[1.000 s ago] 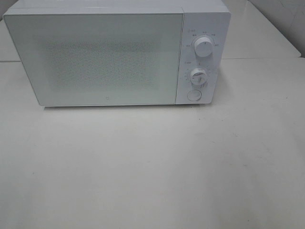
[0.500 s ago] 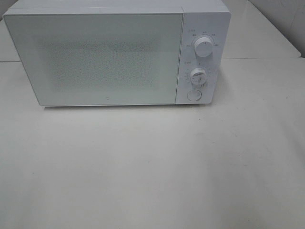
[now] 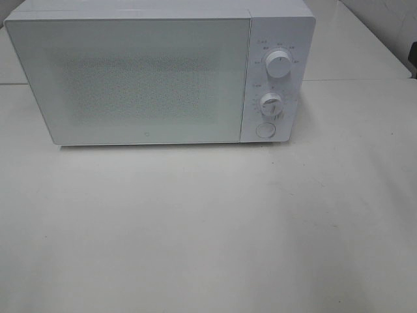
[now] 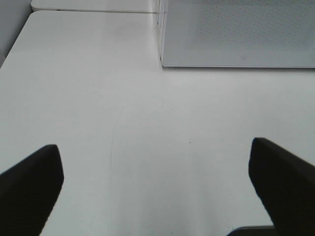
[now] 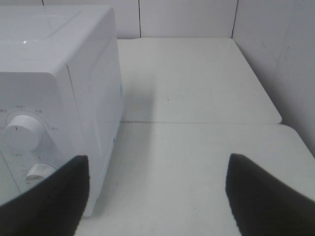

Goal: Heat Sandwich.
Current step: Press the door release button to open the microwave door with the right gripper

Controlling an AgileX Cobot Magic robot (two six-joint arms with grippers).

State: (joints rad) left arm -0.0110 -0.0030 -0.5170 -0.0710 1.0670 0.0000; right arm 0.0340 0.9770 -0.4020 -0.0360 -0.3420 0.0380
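White microwave (image 3: 159, 73) w/ dotted-mesh door (image 3: 130, 85), white knobs (image 3: 278, 64), white table (image 3: 208, 228), blk fingers (image 4: 29, 184).

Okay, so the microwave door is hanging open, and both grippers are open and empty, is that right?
Not quite. The microwave door is shut, as the exterior high view shows. The rest holds: the left gripper and the right gripper are both open and empty.

The microwave (image 3: 150, 78) has a dotted door window (image 3: 140, 81) that hides its inside, and the markings around the upper knob (image 3: 279, 64) and lower knob (image 3: 270, 104) are too small to read. A dark shape (image 3: 413, 59) at the right edge of the high view is the robot's gripper, cut off by the frame. In the wrist views, the left gripper (image 4: 155, 145) and right gripper (image 5: 158, 157) show only dark fingertips cropped by the frame, and one right fingertip (image 5: 49, 196) covers part of the lower knob.
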